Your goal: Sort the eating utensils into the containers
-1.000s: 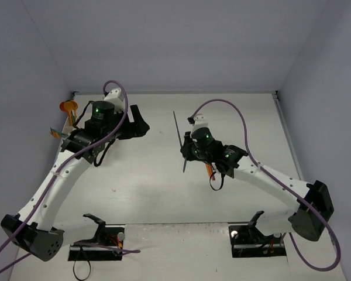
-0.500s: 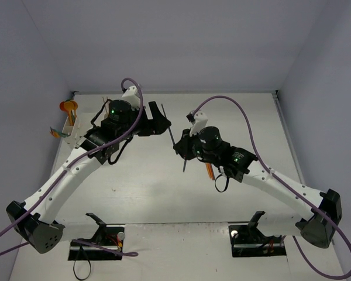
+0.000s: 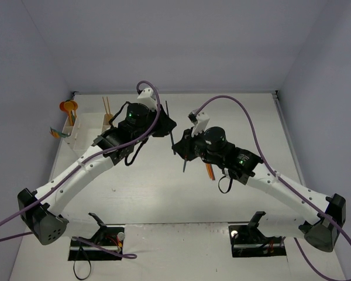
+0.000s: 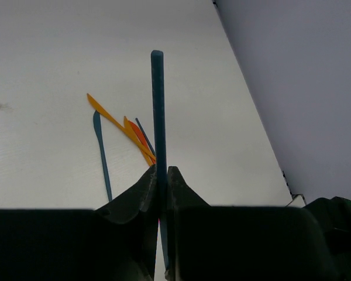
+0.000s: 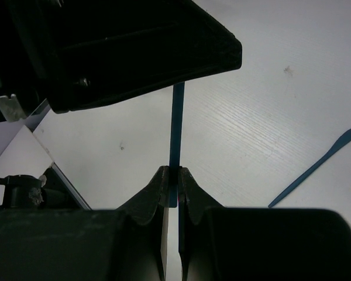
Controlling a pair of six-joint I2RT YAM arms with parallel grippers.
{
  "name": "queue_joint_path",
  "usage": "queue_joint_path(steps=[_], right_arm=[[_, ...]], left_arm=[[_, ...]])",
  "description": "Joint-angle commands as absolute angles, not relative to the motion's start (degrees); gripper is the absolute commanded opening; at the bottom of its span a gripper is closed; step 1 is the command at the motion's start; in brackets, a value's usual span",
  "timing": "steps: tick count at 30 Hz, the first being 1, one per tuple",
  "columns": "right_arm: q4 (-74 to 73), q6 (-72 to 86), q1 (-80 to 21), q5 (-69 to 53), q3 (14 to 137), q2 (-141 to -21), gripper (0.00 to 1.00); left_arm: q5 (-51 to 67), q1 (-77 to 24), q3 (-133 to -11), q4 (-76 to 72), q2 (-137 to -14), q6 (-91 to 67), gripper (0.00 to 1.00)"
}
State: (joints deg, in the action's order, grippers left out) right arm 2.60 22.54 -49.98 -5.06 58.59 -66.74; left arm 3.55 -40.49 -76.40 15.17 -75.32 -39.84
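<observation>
My left gripper (image 3: pixel 167 126) (image 4: pixel 162 170) is shut on a thin blue stick (image 4: pixel 157 99) that stands up between its fingers, above mid-table. My right gripper (image 3: pixel 184 146) (image 5: pixel 176 170) is close beside it. It is shut on a blue stick (image 5: pixel 176 123) whose far end runs up behind the left gripper's black body (image 5: pixel 123 47). Dark sticks (image 3: pixel 172 139) show between and below the grippers in the top view. I cannot tell whether both grippers hold the same stick. Loose orange, yellow, red and blue utensils (image 4: pixel 126 132) lie on the table under the right gripper. The white containers (image 3: pixel 76 133) stand at far left.
One bin holds an orange spoon (image 3: pixel 69 107), another holds pale sticks (image 3: pixel 107 105). A teal and orange piece (image 3: pixel 58 133) sits left of the bins. A blue utensil (image 5: pixel 316 170) lies on the table to the right. Purple cables (image 3: pixel 245 114) arc over both arms. Walls close off the back and sides.
</observation>
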Motion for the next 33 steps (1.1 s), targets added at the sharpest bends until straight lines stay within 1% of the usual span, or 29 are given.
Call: queue_joint_path(steps=[1,2,3,5,6,7,11,14,16,20,23,26,33], right_arm=[[7.21,21.71,-50.36,-5.62,59.17,-64.02,0.02],[7.21,21.7,-50.36,-5.44,59.04,-63.95,0.05],[7.21,21.64,-50.36,-5.38,58.93,-63.78,0.15],[7.21,21.34,-50.35,-5.28,58.86,-63.61,0.22],[7.21,21.22,-50.29,-4.89,58.75,-63.5,0.41],[7.16,21.09,-50.27,-4.32,58.57,-63.36,0.51],[7.02,20.66,-50.08,-2.94,57.88,-62.74,0.75],[6.63,20.57,-49.68,-1.47,57.06,-62.27,0.81],[5.71,20.57,-49.26,-0.49,56.73,-62.03,0.83],[2.12,20.07,-48.0,2.02,56.53,-62.21,0.84],[0.54,20.04,-46.49,1.72,56.02,-62.08,0.85],[0.12,20.01,-44.94,0.14,55.78,-61.79,0.85],[-1.94,19.77,-42.0,-3.7,56.08,-61.61,0.85]], left_arm=[[1.32,-41.03,-77.89,9.7,-74.18,-39.13,0.0],[1.33,-41.12,-77.73,9.27,-74.17,-39.23,0.0],[1.39,-41.06,-77.45,8.98,-74.11,-39.4,0.0],[1.0,-41.12,-76.96,8.99,-74.06,-39.35,0.0],[0.72,-41.06,-76.79,9.1,-73.89,-39.24,0.0],[0.62,-41.05,-76.73,9.33,-73.78,-38.68,0.0],[-4.73,-40.32,-78.19,14.27,-73.43,-33.76,0.0],[-9.32,-37.68,-79.04,16.72,-72.65,-28.22,0.0],[-11.1,-33.76,-79.65,17.73,-72.51,-25.24,0.0],[-14.41,-24.64,-79.98,17.06,-73.64,-17.78,0.0],[-17.03,-18.97,-79.98,13.07,-75.23,-12.18,0.0],[-16.08,-14.38,-79.92,7.33,-77.96,-9.99,0.0],[-17.68,-10.0,-81.41,-2.63,-84.72,-7.55,0.0]])
